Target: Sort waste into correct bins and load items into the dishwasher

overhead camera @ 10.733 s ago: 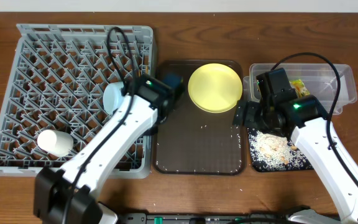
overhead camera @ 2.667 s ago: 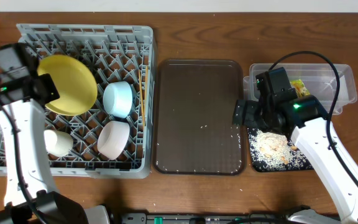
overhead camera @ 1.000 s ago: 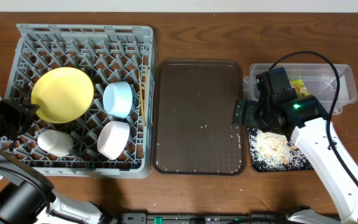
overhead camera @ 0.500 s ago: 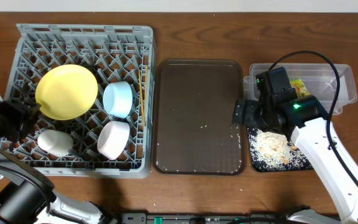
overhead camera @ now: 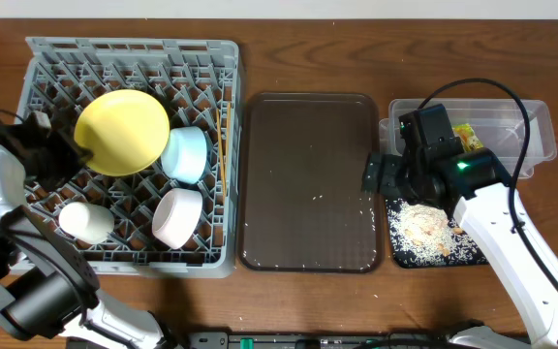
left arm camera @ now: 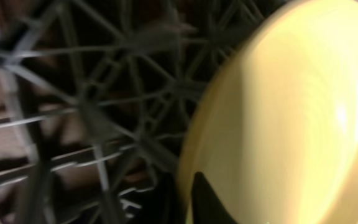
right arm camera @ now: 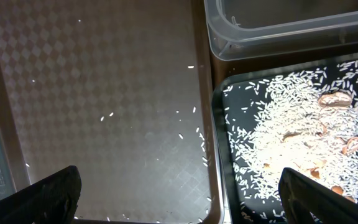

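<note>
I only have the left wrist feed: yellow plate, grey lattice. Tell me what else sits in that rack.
Observer: Overhead shows a light-blue bowl, a pinkish-white bowl, a white cup and chopsticks in the dish rack.
Operator: Report where the plate sits against them.
Observer: The yellow plate, tilted, overlaps the light-blue bowl's left rim.
Operator: Give me the right arm.
Observer: The right gripper is open, over the edge between brown tray and black tray of rice.
</note>
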### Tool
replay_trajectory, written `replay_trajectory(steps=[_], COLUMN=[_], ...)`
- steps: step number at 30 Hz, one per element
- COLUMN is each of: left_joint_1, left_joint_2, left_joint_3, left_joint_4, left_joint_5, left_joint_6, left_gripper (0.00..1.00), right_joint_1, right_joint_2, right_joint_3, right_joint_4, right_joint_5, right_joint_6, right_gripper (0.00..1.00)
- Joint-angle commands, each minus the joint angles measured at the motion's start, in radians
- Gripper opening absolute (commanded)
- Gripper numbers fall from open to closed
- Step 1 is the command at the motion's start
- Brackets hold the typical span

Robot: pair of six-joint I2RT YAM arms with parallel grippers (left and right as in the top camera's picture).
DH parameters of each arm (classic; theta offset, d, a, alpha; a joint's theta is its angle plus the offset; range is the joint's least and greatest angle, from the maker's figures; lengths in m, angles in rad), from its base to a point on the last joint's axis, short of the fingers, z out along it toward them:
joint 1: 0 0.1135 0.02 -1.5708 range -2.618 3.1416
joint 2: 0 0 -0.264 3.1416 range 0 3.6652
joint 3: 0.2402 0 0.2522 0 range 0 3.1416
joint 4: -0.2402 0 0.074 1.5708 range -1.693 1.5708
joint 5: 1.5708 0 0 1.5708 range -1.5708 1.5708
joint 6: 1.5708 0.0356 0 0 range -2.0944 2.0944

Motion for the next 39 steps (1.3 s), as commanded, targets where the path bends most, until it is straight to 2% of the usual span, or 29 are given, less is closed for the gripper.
replay_trajectory(steps=[1, 6, 7, 9, 12, 15, 17, 22, 28, 31, 39], left_joint_1=[0.039, 0.158, 0.186, 0.23, 0.262, 0.243, 0.172, -0.007, -0.167, -0.212, -0.283], left_joint_2=[0.006, -0.055, -0.076, -0.127, -0.217, -0.301, -0.373, -0.43, -0.431, -0.431, -0.431], left_joint_3=[-0.004, -0.002, -0.001, 0.0, 0.0, 0.0, 0.0, 0.0, -0.001, -0.001, -0.001], left_joint_4=[-0.012, 0.035, 0.046, 0.046, 0.008, -0.038, -0.071, -0.088, -0.093, -0.091, -0.072], left_joint_5=[-0.021, 0.34, 0.388, 0.376, 0.28, 0.177, -0.082, -0.519, -0.825, -0.9, -0.957], left_joint_6=[-0.035, -0.037, -0.047, -0.05, -0.041, 0.017, 0.029, -0.013, -0.037, -0.039, 0.0], left_gripper=[0.08, 0.08, 0.08, 0.08, 0.08, 0.08, 0.07, 0.07, 0.08, 0.07, 0.07], right_joint_1=[0.005, 0.005, 0.005, 0.005, 0.005, 0.005, 0.005, 0.005, 0.005, 0.005, 0.005], right_joint_2=[-0.003, -0.003, -0.003, -0.003, -0.003, -0.003, -0.003, -0.003, -0.003, -0.003, -0.003], right_joint_3=[0.0, 0.0, 0.0, 0.0, 0.0, 0.0, 0.0, 0.0, 0.0, 0.0, 0.0], right_joint_4=[0.003, 0.002, 0.002, 0.003, 0.003, -0.001, -0.001, -0.001, -0.013, -0.019, -0.027], right_joint_5=[0.002, 0.002, 0.002, 0.002, 0.002, 0.002, 0.002, 0.002, 0.002, 0.002, 0.002], right_joint_6=[-0.01, -0.01, -0.01, -0.01, -0.01, -0.011, -0.011, -0.011, -0.011, -0.01, -0.011], right_gripper=[0.99, 0.99, 0.99, 0.99, 0.99, 0.99, 0.99, 0.99, 0.99, 0.99, 0.99])
